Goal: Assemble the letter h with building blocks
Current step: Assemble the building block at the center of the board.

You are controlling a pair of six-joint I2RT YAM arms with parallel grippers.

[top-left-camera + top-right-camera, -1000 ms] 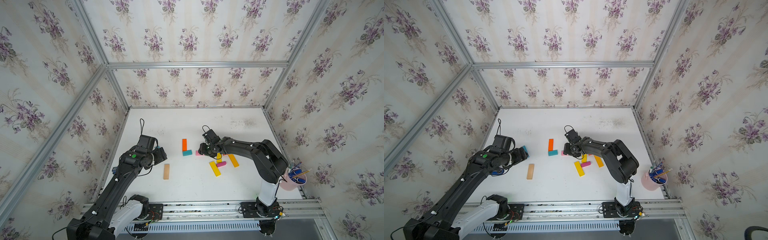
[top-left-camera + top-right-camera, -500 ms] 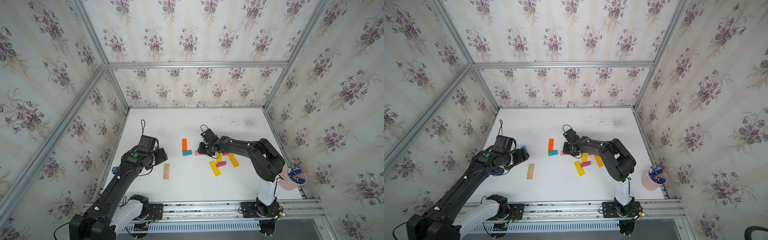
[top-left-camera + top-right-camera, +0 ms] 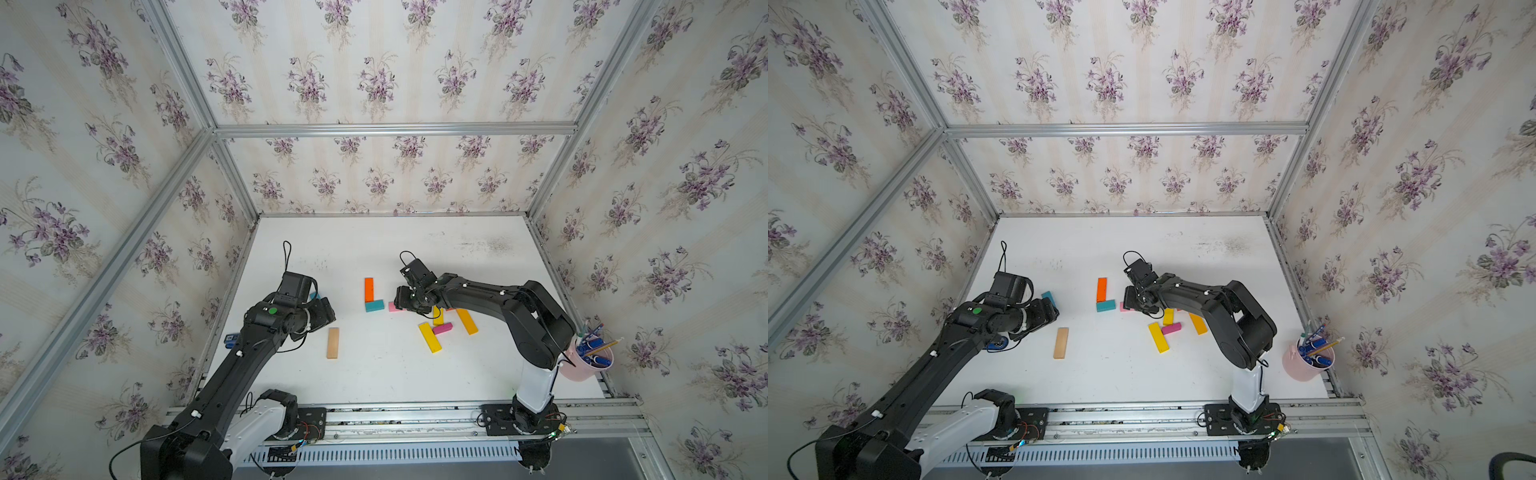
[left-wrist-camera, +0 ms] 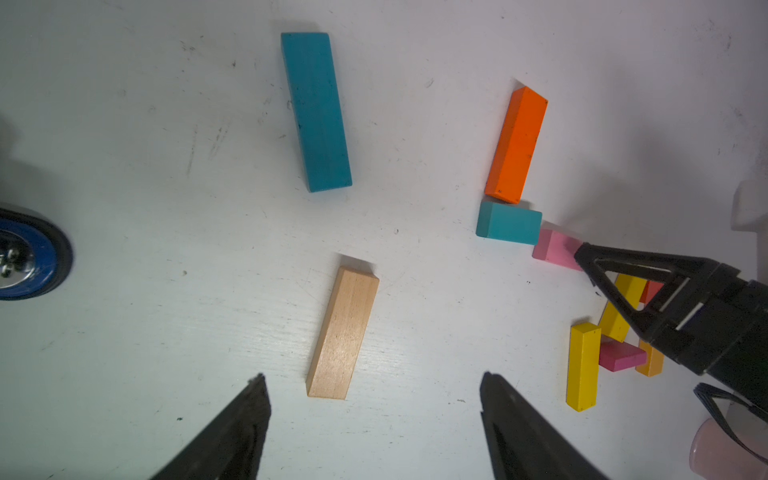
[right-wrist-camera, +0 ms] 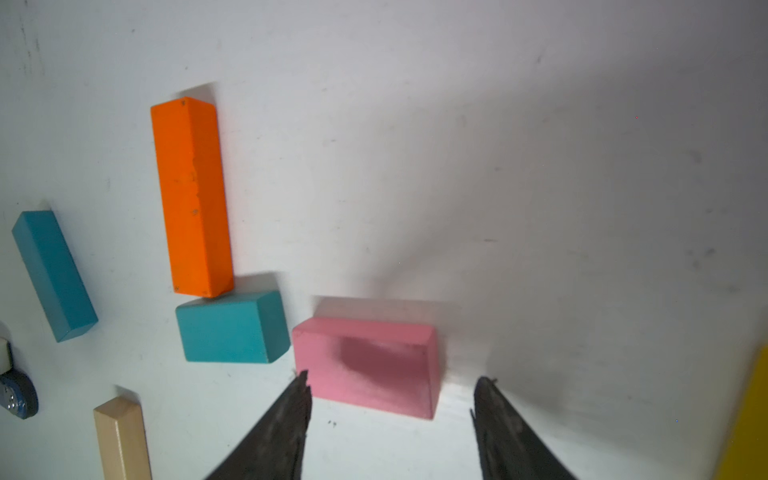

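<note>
The right gripper hangs low with its jaws well apart, wider than the pink block, which lies flat on the table just ahead of its tips. It has hold of nothing. Whether one tip touches the block's near corner I cannot tell. Its fingers are black, tapered and rough-faced.

The pink block is a short, matte-painted brick with square edges. Off its end, toward the left arm, lies the short teal block, just beside it. The orange bar is long, its paint nicked and speckled. It butts the teal block's far edge at a right angle, making an L. Back along the right arm, the yellow bar, magenta block and amber bar lie in a close heap.

The left gripper hovers above the table, jaws wide and empty. The wood bar, unpainted with visible grain, lies below and just ahead of its tips, pointing away from them. The long teal bar lies farther ahead. The table is white and scuffed.

Against a second ago, every block in both top views lies where it lay. The right arm's gripper has shifted slightly toward the left arm, and its elbow has barely moved.
</note>
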